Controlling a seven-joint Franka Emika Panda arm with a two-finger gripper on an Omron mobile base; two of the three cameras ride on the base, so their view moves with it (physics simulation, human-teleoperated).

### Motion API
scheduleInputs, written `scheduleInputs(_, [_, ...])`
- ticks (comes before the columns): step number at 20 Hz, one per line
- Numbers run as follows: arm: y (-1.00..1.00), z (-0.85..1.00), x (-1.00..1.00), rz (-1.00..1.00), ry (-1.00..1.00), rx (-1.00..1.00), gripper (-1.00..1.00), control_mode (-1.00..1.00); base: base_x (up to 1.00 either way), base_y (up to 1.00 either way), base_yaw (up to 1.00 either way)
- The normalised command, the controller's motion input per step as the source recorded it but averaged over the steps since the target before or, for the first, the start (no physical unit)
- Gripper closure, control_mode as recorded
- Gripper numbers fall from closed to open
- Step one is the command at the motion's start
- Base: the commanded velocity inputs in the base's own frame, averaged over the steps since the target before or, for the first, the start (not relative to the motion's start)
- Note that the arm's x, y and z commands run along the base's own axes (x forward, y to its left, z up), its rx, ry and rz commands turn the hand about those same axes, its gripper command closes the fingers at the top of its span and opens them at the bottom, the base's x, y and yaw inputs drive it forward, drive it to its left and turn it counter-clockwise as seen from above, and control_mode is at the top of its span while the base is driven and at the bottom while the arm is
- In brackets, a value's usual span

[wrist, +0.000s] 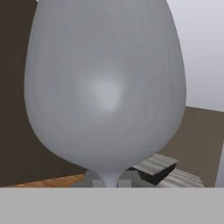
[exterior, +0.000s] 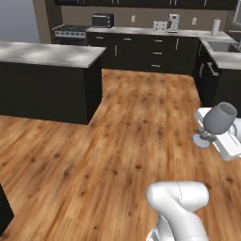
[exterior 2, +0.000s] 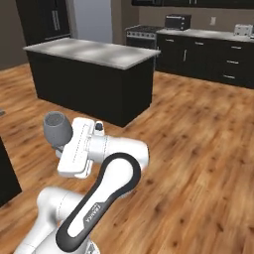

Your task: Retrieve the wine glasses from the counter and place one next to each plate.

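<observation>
Wine glass held by the stem in the end effector, upright, high over the wood floor, far from any tabletop. Risk of slipping and falling if base turns fast, since grip on thin stem only.

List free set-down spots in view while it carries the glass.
The island top looks bare end to end. The back counter is only partly taken: toaster oven, toaster, coffee maker. The gripper holds the wine glass over open wood floor.
</observation>
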Motion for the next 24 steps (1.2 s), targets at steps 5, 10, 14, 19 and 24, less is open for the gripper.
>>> scheduleInputs(5, [0.0,0.0,0.0,0.0,0.0,0.0,1.0,1.0,-1.0,0.9,-0.41])
scheduleInputs(10, [0.0,0.0,0.0,0.0,0.0,0.0,1.0,1.0,-1.0,0.87,-0.24])
scheduleInputs(14, [0.0,0.0,0.0,0.0,0.0,0.0,1.0,1.0,-1.0,0.74,-0.19])
scheduleInputs(19, [0.0,0.0,0.0,0.0,0.0,0.0,1.0,1.0,-1.0,0.58,-0.2])
scheduleInputs(24, [0.0,0.0,0.0,0.0,0.0,0.0,1.0,1.0,-1.0,0.71,-0.24])
